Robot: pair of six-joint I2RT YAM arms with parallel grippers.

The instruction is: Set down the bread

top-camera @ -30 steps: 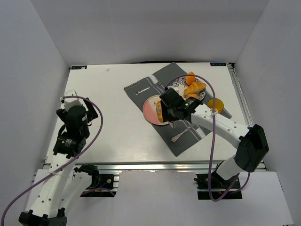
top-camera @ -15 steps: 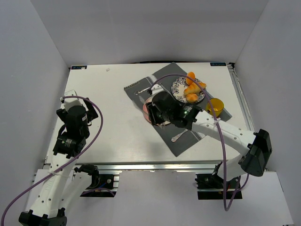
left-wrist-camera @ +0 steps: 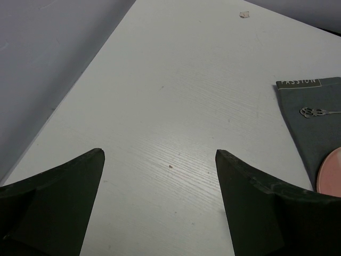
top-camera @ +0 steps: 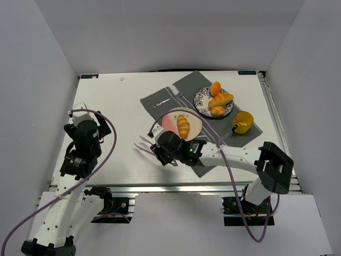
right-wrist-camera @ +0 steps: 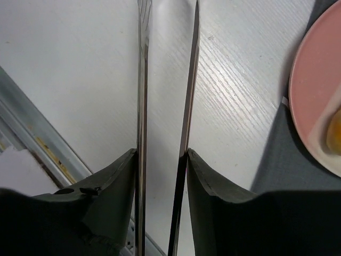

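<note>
Place: robot lab | Evidence: white booth walls (top-camera: 48,64), aluminium-railed table (top-camera: 128,101)

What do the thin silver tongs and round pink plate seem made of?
The thin silver tongs: probably polished metal, from their thin shiny blades. The round pink plate: smooth plastic or glazed ceramic; the look leaves it open.

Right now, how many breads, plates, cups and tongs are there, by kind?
Breads: 4 (ridged roll on the pink plate; round bun, long roll and small roll on the patterned plate)
Plates: 2
Cups: 1 (yellow cup)
Tongs: 1 (in the right gripper)
Total: 8
</note>
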